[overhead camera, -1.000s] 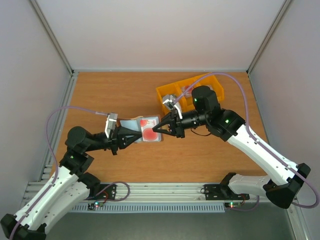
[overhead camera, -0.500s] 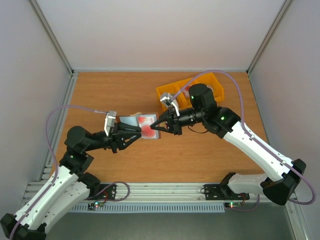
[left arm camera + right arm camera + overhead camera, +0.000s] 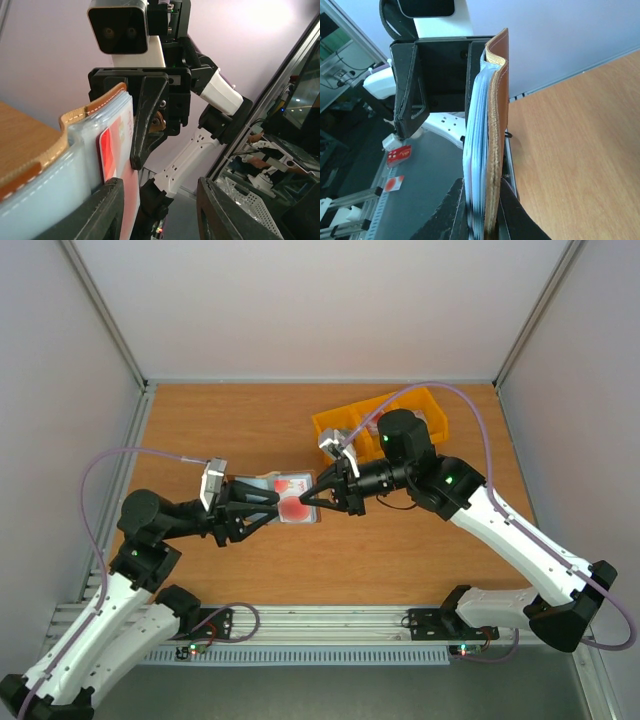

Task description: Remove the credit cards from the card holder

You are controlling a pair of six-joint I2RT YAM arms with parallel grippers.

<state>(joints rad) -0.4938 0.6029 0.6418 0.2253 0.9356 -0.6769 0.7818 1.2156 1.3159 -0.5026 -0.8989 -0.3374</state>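
Fingers (image 3: 446, 216) of the right gripper (image 3: 310, 498) pinch one edge of the card holder (image 3: 258, 485) above the table (image 3: 200, 430) middle, left gripper (image 3: 273, 507) fingers apart by a red credit card (image 3: 106, 155), open wood around.

I work in a robotics lab cell: plain white panel walls (image 3: 300, 310) in grey aluminium framing (image 3: 106, 315) enclose the brown wooden tabletop (image 3: 220, 430) beneath my fingers (image 3: 215, 210).

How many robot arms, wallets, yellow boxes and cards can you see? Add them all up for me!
Robot arms: 2, the left arm and the right arm
Card holder: 1
Yellow bin: 1
Card showing, pale with a red spot: 1 (more may hide inside)
Total: 5
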